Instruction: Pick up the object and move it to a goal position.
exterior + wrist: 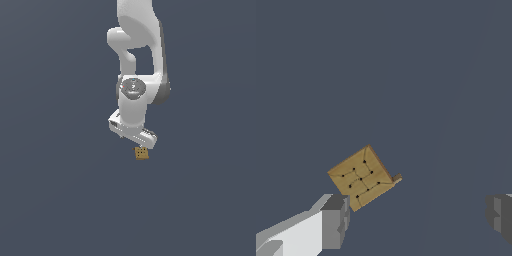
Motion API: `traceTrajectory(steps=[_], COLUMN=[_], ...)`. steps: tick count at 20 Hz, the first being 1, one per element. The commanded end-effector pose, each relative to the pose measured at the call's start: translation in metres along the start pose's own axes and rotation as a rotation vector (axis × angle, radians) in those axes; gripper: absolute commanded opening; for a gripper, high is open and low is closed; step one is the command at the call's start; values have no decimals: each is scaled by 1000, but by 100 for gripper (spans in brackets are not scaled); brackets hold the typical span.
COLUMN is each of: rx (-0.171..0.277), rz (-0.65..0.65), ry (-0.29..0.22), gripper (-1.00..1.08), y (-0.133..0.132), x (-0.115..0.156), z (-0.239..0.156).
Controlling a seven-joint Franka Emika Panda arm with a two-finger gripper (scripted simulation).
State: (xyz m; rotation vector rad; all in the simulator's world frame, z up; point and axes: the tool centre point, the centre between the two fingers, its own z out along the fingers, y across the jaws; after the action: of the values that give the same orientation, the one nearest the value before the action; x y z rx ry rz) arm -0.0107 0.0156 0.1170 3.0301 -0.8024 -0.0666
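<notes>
A flat, dark slate-blue ground is filling everything around the arm, with no edge, wall or goal marker showing in either view.

The object (361, 177), a small tan-yellow block with a grid of dark dots on its upward face, is sitting turned at an angle, with a little tab sticking out at one corner. In the exterior view the object (142, 153) is lying just under the white gripper (134, 134), toward the exterior view's right of the hand.

The gripper (416, 215) is standing spread wide and grasping nothing. In the wrist view one grey fingertip (336, 221) is sitting very near a corner of the block, while the other fingertip (500, 214) is well apart from it. So the block is not lying centred in the gap; it is crowding one finger.

That is looking like the risk. If the arm is lowered as it stands, the near finger could be landing on the block's corner and tipping or shoving it. If the jaws are closed from here, the near finger could be meeting a corner instead of a flat side and spinning the block out. Shifting toward the block and twisting to match its sides is probably wanted first.
</notes>
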Motion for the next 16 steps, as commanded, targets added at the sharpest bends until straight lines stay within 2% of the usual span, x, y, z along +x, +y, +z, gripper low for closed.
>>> traceTrajectory(steps=[1,16], rx=[2,15], rz=[67,459], ry=[1,9], gripper=[100,100], y=[-3,-22], x=[-1,-9], z=[4,27])
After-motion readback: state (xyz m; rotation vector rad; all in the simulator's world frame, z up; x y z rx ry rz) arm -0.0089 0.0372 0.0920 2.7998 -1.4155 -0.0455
